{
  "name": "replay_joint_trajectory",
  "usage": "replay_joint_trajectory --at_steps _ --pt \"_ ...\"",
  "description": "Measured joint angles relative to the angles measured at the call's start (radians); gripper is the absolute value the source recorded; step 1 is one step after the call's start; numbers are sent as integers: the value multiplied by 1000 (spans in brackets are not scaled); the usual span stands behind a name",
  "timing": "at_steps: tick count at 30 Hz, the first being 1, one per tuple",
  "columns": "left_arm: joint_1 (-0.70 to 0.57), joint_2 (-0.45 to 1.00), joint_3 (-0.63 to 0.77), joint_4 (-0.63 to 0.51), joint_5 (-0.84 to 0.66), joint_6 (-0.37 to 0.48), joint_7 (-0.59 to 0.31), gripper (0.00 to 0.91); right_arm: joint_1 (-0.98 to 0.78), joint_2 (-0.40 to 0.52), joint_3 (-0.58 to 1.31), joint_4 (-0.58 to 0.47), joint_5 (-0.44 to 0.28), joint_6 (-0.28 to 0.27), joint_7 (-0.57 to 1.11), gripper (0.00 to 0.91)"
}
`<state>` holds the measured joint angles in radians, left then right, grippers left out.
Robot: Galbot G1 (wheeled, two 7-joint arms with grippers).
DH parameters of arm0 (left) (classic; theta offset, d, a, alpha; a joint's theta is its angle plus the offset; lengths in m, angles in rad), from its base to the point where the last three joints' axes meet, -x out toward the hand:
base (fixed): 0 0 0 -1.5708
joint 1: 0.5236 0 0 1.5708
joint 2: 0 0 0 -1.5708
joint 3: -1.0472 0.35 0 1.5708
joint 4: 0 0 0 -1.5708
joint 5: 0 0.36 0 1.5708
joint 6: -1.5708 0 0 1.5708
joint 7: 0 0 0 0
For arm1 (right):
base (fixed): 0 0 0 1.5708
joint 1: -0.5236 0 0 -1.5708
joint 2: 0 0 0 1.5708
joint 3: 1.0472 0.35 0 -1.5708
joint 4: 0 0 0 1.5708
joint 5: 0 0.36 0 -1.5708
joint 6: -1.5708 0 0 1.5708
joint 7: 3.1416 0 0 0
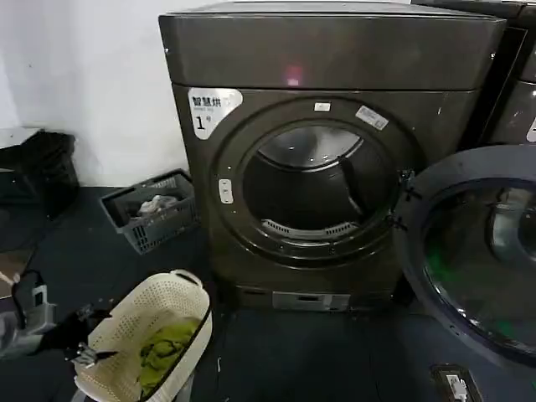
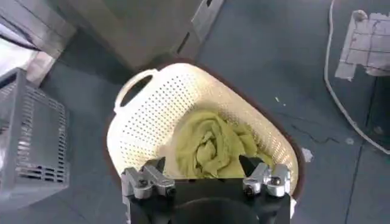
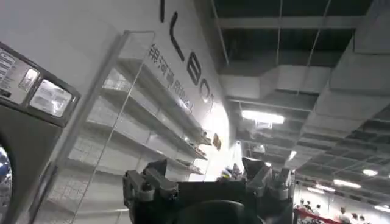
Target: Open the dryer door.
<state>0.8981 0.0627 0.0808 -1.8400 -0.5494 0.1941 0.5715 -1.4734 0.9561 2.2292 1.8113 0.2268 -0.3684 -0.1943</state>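
White sticker [image 1: 211,107] on the dryer [image 1: 327,151], front face, upper corner beside the drum opening: big "1" w/ a line of Chinese characters above it, reading approx. "智慧烘". Two more small white labels [image 1: 371,117] on the dryer front above the opening, text unreadable. Small white tag [image 1: 225,191] on the dryer's opening ring, unreadable. Right wrist view: large dark letters on the white wall [image 3: 183,61] above the shelves [image 3: 140,115], reading approx. "LBOT", w/ a row of smaller Chinese characters beneath, not legible.
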Motion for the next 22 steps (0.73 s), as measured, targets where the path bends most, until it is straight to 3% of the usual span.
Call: replay_joint_trajectory --at_steps 22 --pt "-10 3 2 5 67 -6 33 907 -12 20 -3 10 -4 14 -6 907"
